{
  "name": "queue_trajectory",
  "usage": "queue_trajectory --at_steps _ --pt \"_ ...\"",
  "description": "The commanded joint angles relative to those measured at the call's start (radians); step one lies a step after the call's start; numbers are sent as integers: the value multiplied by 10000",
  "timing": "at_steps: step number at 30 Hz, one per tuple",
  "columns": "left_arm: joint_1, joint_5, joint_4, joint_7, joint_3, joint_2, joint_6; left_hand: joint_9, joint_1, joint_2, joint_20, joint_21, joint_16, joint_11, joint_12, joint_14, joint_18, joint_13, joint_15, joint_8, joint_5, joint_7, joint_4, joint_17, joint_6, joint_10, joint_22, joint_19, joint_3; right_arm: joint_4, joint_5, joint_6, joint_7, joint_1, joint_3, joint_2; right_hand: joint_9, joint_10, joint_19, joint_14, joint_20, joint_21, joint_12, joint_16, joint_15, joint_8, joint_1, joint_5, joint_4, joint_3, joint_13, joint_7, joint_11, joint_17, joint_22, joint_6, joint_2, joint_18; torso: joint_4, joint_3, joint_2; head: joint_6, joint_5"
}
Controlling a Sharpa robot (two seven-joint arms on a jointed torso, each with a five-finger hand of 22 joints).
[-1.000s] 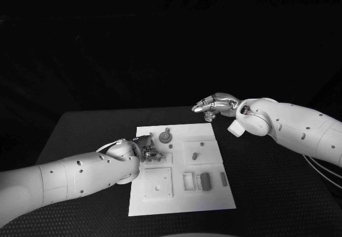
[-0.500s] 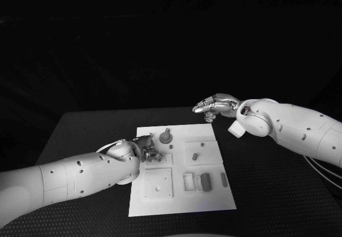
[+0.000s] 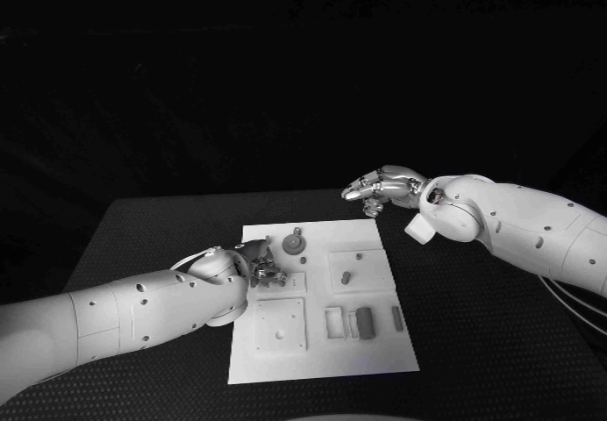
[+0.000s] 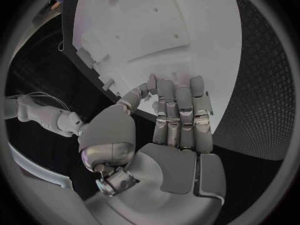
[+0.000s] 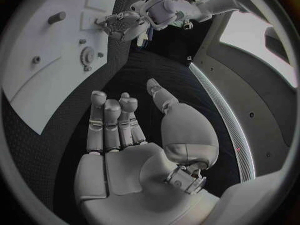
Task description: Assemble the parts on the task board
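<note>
Board [image 3: 317, 351] flat white plate | left hand [image 3: 262, 263] fingers apart, empty | right hand [image 3: 380, 189] curled, empty

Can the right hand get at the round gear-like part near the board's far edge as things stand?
Probably yes. The right hand hovers open just beyond the task board's far edge, and nothing lies between it and the gear-like part. The left hand sits beside that part, so crowding is possible.

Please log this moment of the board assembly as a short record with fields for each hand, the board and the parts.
left hand: over the task board's left edge, fingers extended, holding nothing visible
right hand: raised above the board's far right corner, holding nothing, fingers apart
task board: white plate, flat on the black table
parts: round grey piece near the far edge; dark bar on the near right
</note>
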Motion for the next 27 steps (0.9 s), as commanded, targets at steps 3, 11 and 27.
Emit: queue_trajectory --at_steps 3,11,27 --pt "-5 130 -21 54 4 49 328 -14 -206 -163 51 -32 56 -8 -31 -59 -146 18 0 43 -122 -12 126 -31 -46 -5 211 8 -29 -2 -55 168 26 -9 4 11 -17 -70 -37 -28 40 -52 45 38 -33 -30 -101 60 -4 -25 -15 44 -13 -15 -14 9 -16 112 5 2 0 -19 8" --pt "-4 148 -43 60 4 58 420 -26 -312 -328 31 -22 96 -14 -26 -74 -145 33 -16 61 -666 -17 337 -85 -60 -17 210 -6 -22 -13 -55 182 24 -15 4 22 -17 -70 -36 -28 40 -51 47 39 -33 -30 -104 59 -6 -23 -17 44 -13 -16 -14 9 -17 112 4 3 -2 -34 8" --pt "-4 186 43 115 4 37 424 -19 -502 -491 22 7 169 -26 -2 -78 -142 67 -25 113 -747 -29 227 -139 -60 -10 213 -24 -422 -23 -55 190 21 -43 3 25 -18 -71 -35 -29 39 -51 49 42 -33 -30 -118 59 -4 -21 -20 44 -13 -17 -13 10 -17 112 2 3 -2 -50 -11"
